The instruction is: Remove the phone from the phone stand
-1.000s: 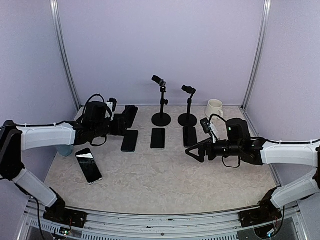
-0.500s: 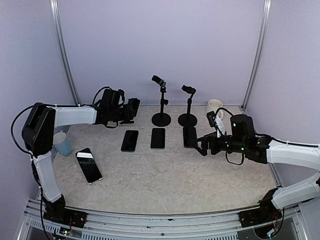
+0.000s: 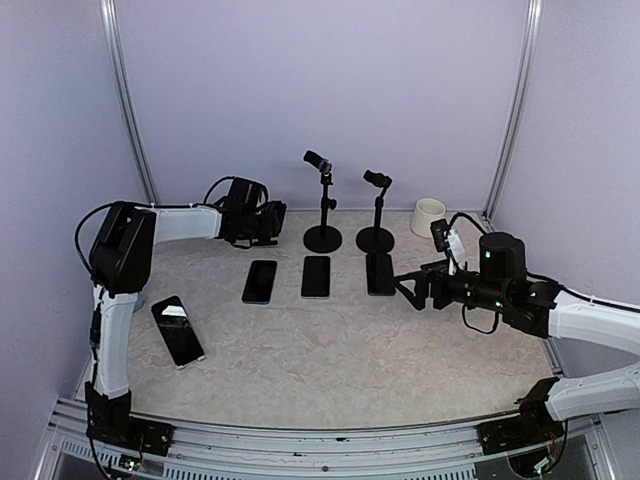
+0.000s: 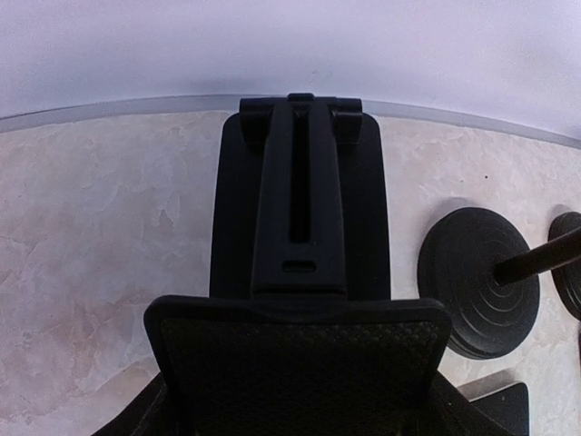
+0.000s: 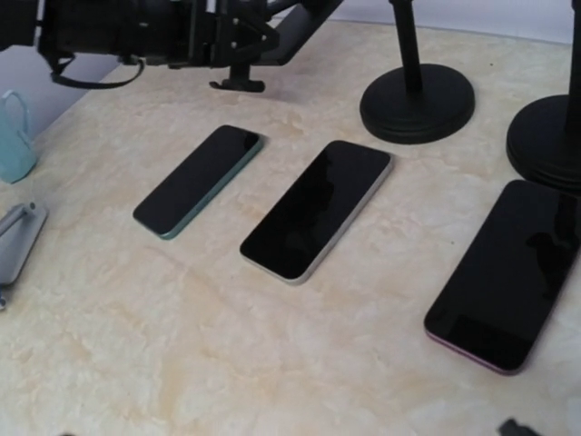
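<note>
The left end effector [image 3: 264,220] is sitting at the back left of the worktop [image 3: 330,350], its jaws standing about two-thirds open at the black stand [image 4: 300,182]. The dark slab behind the stand's spine is, as I am judging it, the stand's own base. Whether the jaws are pinching the phone or the stand itself, I cannot tell. The right end effector [image 3: 408,290] is hovering wide open and holding nothing, near the rightmost of three flat phones [image 3: 316,276].

Doing this step well is calling for a grip on the phone's edge alone. The lift should then be running along the stand's lean, so the lip is cleared before pulling away. The free arm could be steadying the base, since the stand is looking light.

A white mug [image 3: 428,214] is standing at the back right and a blue cup [image 5: 14,136] at the left. What either is holding is not showing.
</note>
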You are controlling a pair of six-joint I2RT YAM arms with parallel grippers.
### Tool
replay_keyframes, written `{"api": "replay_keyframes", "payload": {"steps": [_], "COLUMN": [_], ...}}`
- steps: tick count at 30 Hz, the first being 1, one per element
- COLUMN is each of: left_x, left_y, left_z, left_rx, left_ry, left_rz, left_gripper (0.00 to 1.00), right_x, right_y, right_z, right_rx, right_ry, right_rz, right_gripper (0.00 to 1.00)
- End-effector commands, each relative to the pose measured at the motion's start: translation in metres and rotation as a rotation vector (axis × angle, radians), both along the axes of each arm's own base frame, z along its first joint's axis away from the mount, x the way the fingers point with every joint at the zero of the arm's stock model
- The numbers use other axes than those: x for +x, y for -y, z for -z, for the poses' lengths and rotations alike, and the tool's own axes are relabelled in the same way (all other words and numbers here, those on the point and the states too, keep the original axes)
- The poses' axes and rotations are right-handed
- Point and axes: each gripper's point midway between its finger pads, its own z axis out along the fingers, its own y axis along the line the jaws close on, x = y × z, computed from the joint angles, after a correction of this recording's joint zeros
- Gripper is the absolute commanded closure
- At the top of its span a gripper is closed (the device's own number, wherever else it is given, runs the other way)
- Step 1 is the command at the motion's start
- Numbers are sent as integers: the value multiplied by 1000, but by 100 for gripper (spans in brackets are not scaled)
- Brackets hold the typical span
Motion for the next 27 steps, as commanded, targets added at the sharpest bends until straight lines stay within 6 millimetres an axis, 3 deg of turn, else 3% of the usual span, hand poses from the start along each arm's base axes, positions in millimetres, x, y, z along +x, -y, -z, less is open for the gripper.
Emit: {"api": "replay_keyframes", "payload": {"steps": [1,12,20,27], "left_x": [19,28,24,20], "left_y": [-5,-6,-7,-5], "left_z": [1,37,44,25], "left_rx": [5,28,42,26], "left_ry": [14,-42,-67,-48], "left_rz": [-41,-54,-49,-35], "left_gripper": [57,54,20,1], "right_x": [-6,-14,-14,-12], "right_y": [-1,-5,-5,-5], "right_z": [-9,-13,-13,-13], "right_rx": [32,50,49,52], "right_ry": [28,36,33,22], "right_rz": [-39,-86,-88,-76], "right_gripper": [0,0,0,0]}}
